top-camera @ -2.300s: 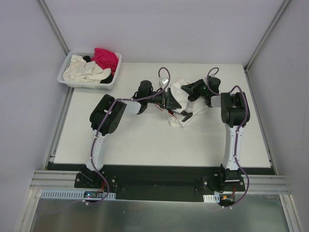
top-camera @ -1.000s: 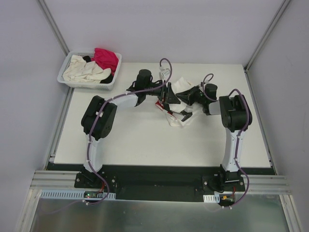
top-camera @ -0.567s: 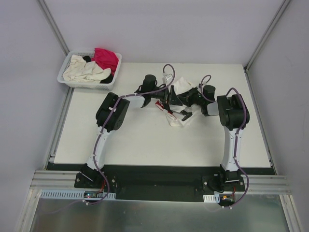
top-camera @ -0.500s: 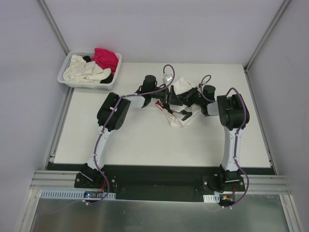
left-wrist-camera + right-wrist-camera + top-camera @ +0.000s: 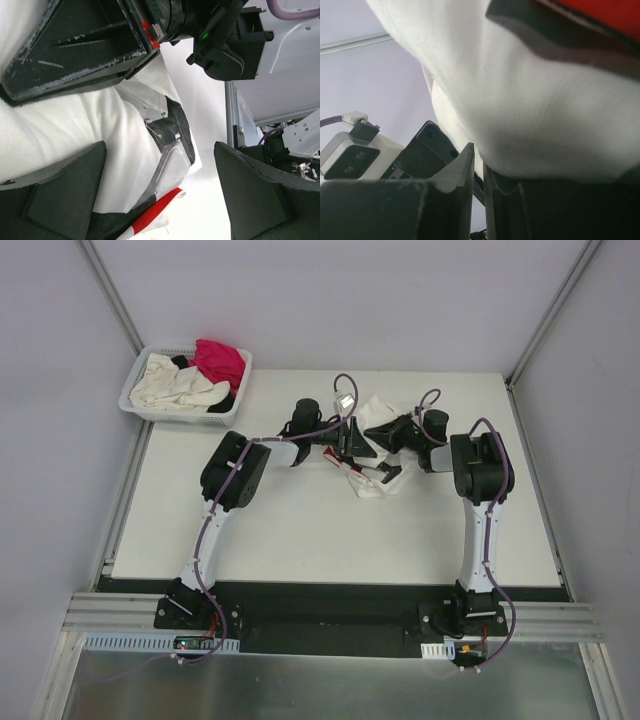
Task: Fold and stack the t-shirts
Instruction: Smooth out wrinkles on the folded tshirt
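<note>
- The printed t-shirt (image 5: 370, 486), white with red and black print, lies bunched in a heap on the white table (image 5: 300, 530), towards its far side and roughly between the two arms.
- The left gripper (image 5: 352, 447) reaches the heap from the left. In the left wrist view its fingers (image 5: 55, 195) stand spread wide, with nothing clamped between them (only folds of the white cloth and a red and black patch of print lie in the gap).
- The right gripper (image 5: 378, 437) meets the heap from the right, just beside the left one, and its black body fills the top of the left wrist view.
- In the right wrist view the right gripper's fingers (image 5: 455, 185) are drawn almost together, pinching a fold of the printed t-shirt that hangs over them.
- A white slotted basket (image 5: 180, 417) sits at the far left corner, well apart from the arms. It holds a cream t-shirt (image 5: 175, 385), a magenta t-shirt (image 5: 220, 360) and a black t-shirt (image 5: 228, 400), all crumpled.
</note>
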Robot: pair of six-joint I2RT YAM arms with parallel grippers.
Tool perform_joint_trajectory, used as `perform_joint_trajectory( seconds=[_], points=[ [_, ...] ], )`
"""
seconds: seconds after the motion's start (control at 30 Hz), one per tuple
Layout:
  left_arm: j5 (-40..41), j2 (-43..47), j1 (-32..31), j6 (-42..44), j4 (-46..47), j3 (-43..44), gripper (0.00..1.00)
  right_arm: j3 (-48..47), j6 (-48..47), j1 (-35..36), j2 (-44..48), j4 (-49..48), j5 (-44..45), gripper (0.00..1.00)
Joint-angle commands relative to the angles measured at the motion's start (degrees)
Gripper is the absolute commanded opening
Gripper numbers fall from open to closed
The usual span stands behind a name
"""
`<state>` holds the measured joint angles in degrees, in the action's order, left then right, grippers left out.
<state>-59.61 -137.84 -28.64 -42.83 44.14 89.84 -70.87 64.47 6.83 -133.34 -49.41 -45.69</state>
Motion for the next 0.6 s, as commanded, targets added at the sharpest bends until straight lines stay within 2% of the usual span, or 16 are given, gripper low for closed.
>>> perform_joint_trajectory(
  seconds=[0.0, 0.57],
  points=[
    [-1.56, 0.47, 1.48, -0.24, 0.77, -2.74, 0.88, -2.52, -3.64, -2.52, -2.54, 4.84, 4.64, 0.15],
    [-1.38, -0.50, 2.54, -1.29, 3.15, -4.68, 0.88, -6.56, -9.18, -7.79, -1.66, 14.25, 7.28, 0.18]
  ],
)
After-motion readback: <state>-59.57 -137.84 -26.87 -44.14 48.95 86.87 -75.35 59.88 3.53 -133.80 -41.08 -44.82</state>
